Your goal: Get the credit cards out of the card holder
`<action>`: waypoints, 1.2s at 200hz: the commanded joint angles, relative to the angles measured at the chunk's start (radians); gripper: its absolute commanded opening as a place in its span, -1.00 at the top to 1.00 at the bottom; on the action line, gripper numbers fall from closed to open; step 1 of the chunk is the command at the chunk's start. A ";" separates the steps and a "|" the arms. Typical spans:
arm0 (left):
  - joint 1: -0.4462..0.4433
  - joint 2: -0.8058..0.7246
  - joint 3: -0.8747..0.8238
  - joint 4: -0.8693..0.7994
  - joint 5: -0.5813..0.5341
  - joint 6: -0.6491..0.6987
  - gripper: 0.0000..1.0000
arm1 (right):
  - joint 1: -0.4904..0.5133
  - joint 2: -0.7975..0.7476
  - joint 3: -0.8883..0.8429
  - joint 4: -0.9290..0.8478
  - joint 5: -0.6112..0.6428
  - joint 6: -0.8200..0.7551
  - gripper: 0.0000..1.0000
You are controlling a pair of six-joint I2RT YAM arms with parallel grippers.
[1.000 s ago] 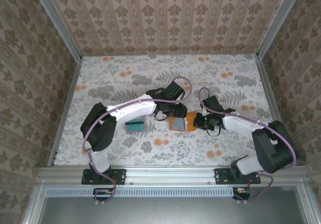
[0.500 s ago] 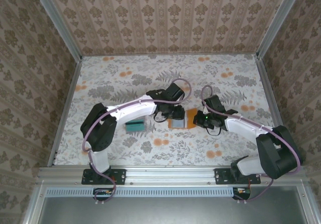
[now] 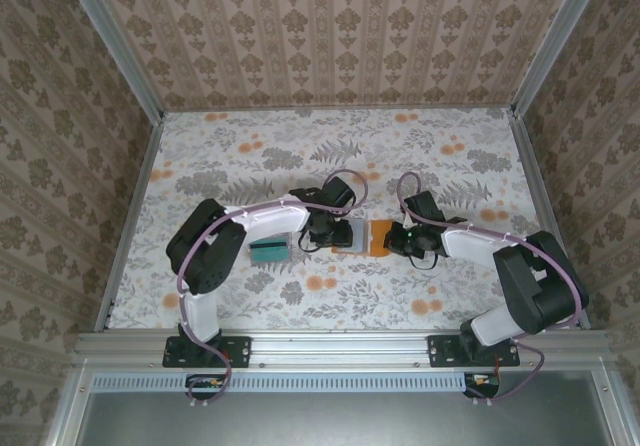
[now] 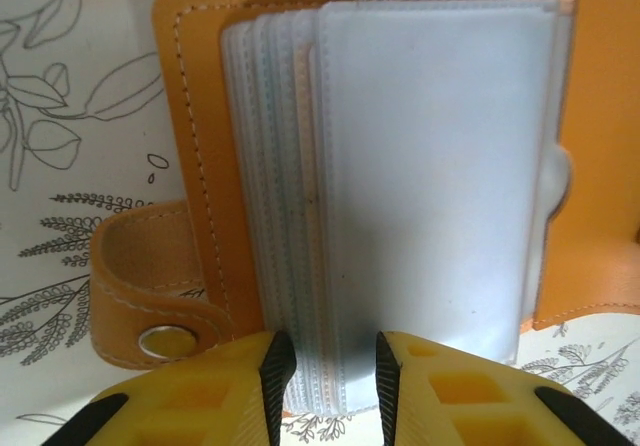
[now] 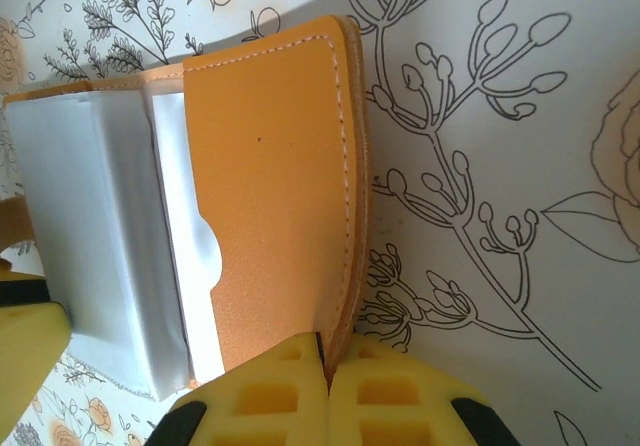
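Note:
The orange-tan card holder (image 3: pixel 378 237) lies open at the table's middle, its pale grey-blue sleeves (image 4: pixel 430 156) fanned out. My left gripper (image 4: pixel 325 376) is open, its yellow fingers astride the near edge of the sleeve stack. A snap tab (image 4: pixel 150 306) juts out to the left of it. My right gripper (image 5: pixel 328 351) is shut on the edge of the holder's orange flap (image 5: pixel 270 186). In the top view the left gripper (image 3: pixel 335 232) and the right gripper (image 3: pixel 397 238) flank the holder. A small stack of teal credit cards (image 3: pixel 270 250) lies to the left. Any cards inside the sleeves are hidden.
The floral tablecloth (image 3: pixel 450 166) covers the table, with patterned walls on three sides. The left arm's elbow (image 3: pixel 205 241) stands close to the teal cards. A metal rail (image 3: pixel 330 346) runs along the near edge.
The left gripper has come down onto the holder, its fingers now astride the sleeve stack. The holder's orange right flap now lies opened out, with the right gripper clamped on it.

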 commanded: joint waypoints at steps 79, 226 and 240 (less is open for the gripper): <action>0.018 -0.063 -0.020 0.089 0.013 -0.025 0.27 | 0.000 -0.014 0.008 -0.078 0.014 -0.034 1.00; 0.026 0.017 -0.019 0.103 0.058 -0.029 0.27 | 0.000 -0.016 0.007 -0.076 0.011 -0.032 1.00; 0.027 0.014 -0.019 0.091 0.046 -0.028 0.27 | 0.000 -0.017 0.007 -0.077 0.011 -0.032 0.99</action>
